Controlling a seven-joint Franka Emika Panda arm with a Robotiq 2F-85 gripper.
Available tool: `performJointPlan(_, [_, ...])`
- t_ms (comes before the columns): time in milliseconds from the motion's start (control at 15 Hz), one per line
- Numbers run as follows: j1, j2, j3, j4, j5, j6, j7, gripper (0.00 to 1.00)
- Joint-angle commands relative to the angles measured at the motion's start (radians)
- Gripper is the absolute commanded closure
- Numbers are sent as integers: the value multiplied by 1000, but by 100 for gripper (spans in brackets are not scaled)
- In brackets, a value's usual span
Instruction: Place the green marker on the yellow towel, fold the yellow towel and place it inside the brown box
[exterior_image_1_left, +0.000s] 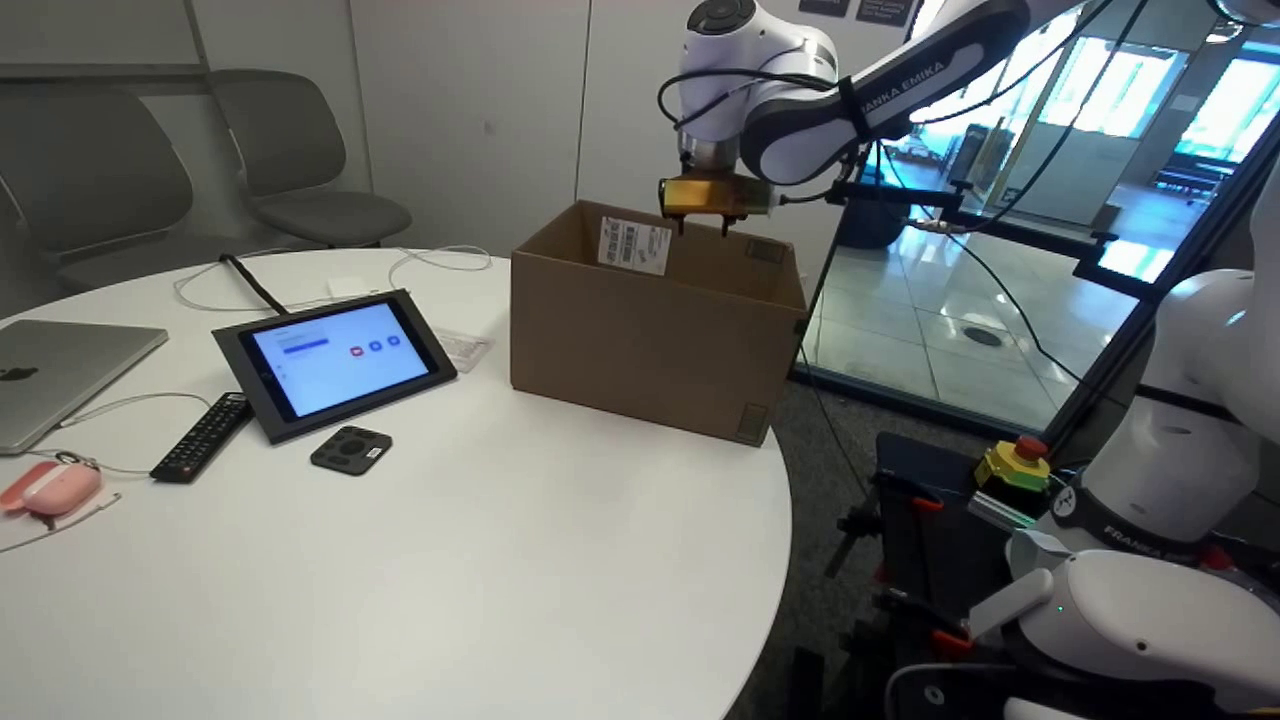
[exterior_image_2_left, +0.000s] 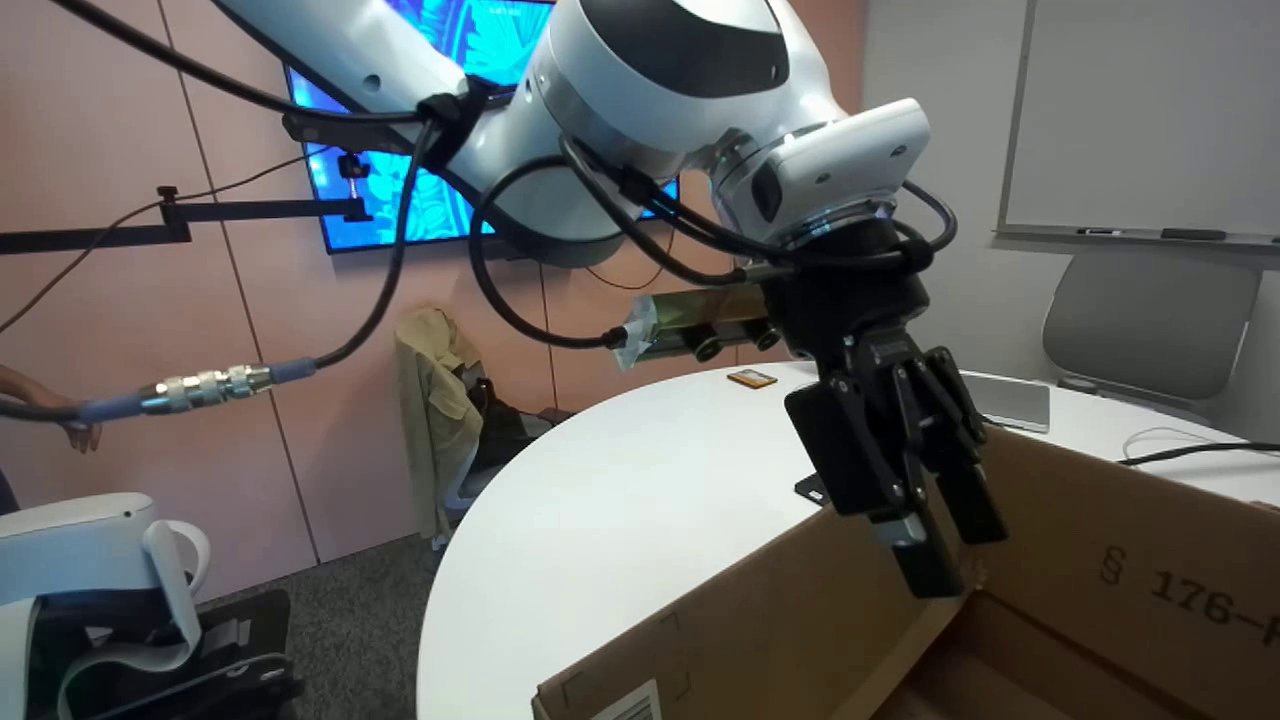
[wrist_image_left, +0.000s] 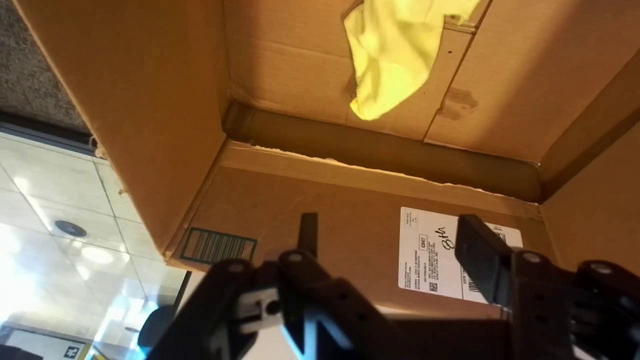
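Observation:
Through the opening of the brown box (wrist_image_left: 310, 185), the wrist view looks onto the yellow towel (wrist_image_left: 395, 55), crumpled inside against the box floor. The top edge of that view cuts the towel off, and I cannot tell whether all of it rests on the floor. Both fingers of my gripper (wrist_image_left: 389, 225) stand wide apart, touching no cloth. In the exterior views my gripper (exterior_image_1_left: 703, 228) hangs over the mouth of the brown box (exterior_image_1_left: 650, 345), and its fingertips (exterior_image_2_left: 928, 575) point down into it. The green marker is hidden or out of view.
The box stands at the edge of the round white table (exterior_image_1_left: 480, 560). Elsewhere on the table are a tablet (exterior_image_1_left: 340, 360), a black remote (exterior_image_1_left: 203, 437), a small black pad (exterior_image_1_left: 351, 450), a pink case (exterior_image_1_left: 60, 488), a laptop (exterior_image_1_left: 75, 375) and loose cables.

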Motion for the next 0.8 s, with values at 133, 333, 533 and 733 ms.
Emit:
performJointPlan(133, [-16, -41, 59, -21, 47, 19, -108, 0])
performJointPlan(333, [-4, -129, 105, -97, 130, 44, -257, 0])
performJointPlan(533, [5, -225, 149, -146, 243, 7, -436, 0])
performJointPlan(733, [6, -334, 178, -187, 384, -51, -650, 0])
